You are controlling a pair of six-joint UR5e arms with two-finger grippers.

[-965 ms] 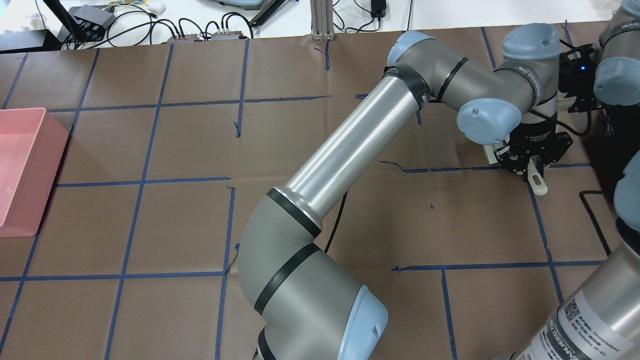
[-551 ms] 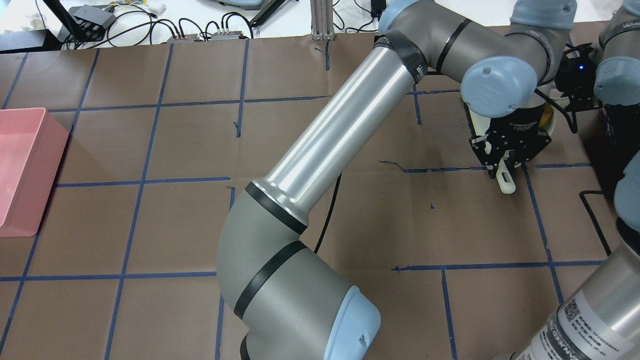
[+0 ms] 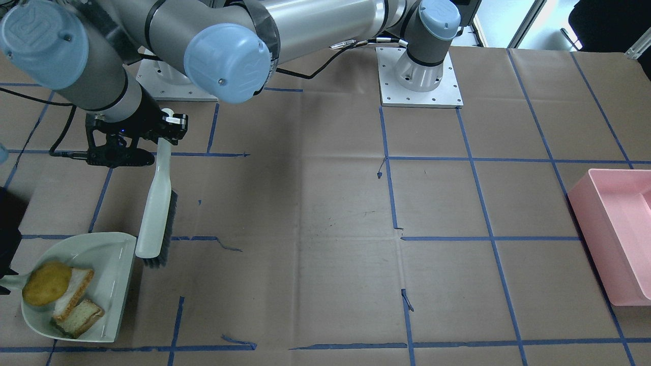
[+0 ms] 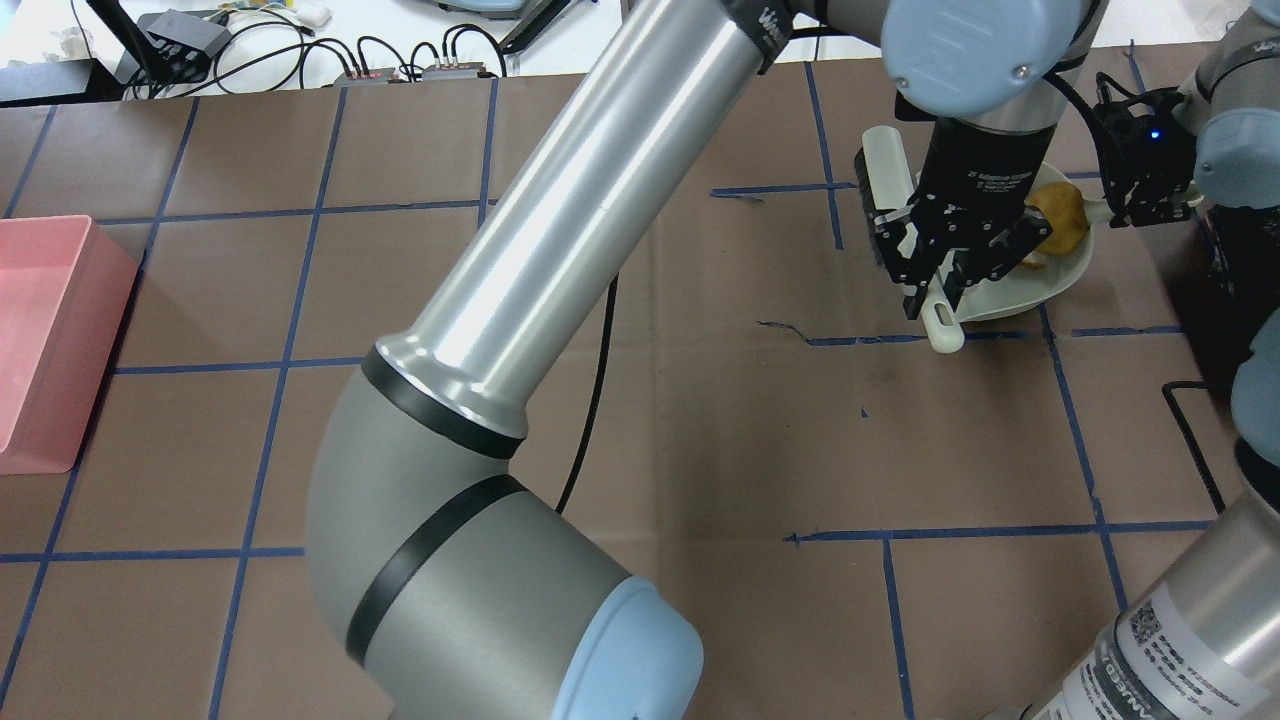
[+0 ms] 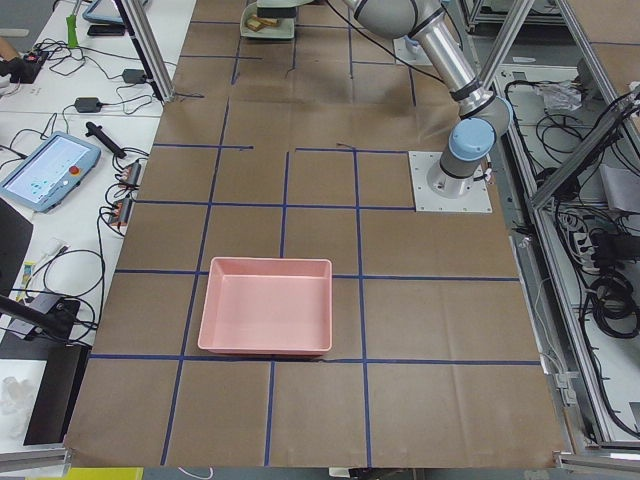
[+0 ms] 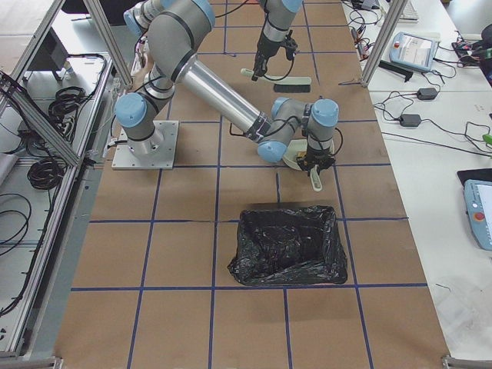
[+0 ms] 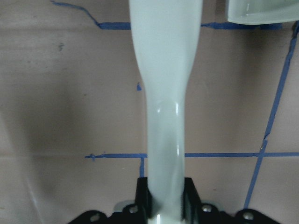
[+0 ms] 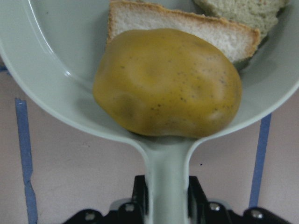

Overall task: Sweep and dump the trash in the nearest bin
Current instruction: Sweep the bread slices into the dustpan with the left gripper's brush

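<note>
The trash lies in a pale green dustpan (image 3: 113, 264) (image 4: 1070, 268) (image 8: 46, 70): a yellow-brown lump (image 3: 46, 283) (image 4: 1062, 215) (image 8: 168, 84) and two bread pieces (image 3: 76, 290) (image 8: 187, 23). My right gripper (image 4: 1118, 205) (image 8: 166, 196) is shut on the dustpan's handle and holds the pan level. My left gripper (image 3: 165, 133) (image 4: 950, 290) (image 7: 164, 200) is shut on the handle of a white brush (image 3: 155, 203) (image 7: 163, 93). The brush's dark bristles hang just beside the pan's open edge. A bin lined with a black bag (image 6: 288, 246) stands at the table's right end.
A pink bin (image 3: 595, 239) (image 4: 95, 360) (image 5: 265, 350) sits far off at the table's left end. The left arm's long forearm (image 4: 560, 230) crosses the table's middle. Brown paper with blue tape lines covers the table. Cables and devices lie beyond the far edge.
The left arm has risen and carried the brush leftward and farther from the robot in the overhead view. The dustpan and the lump, hidden under the wrist before, now show.
</note>
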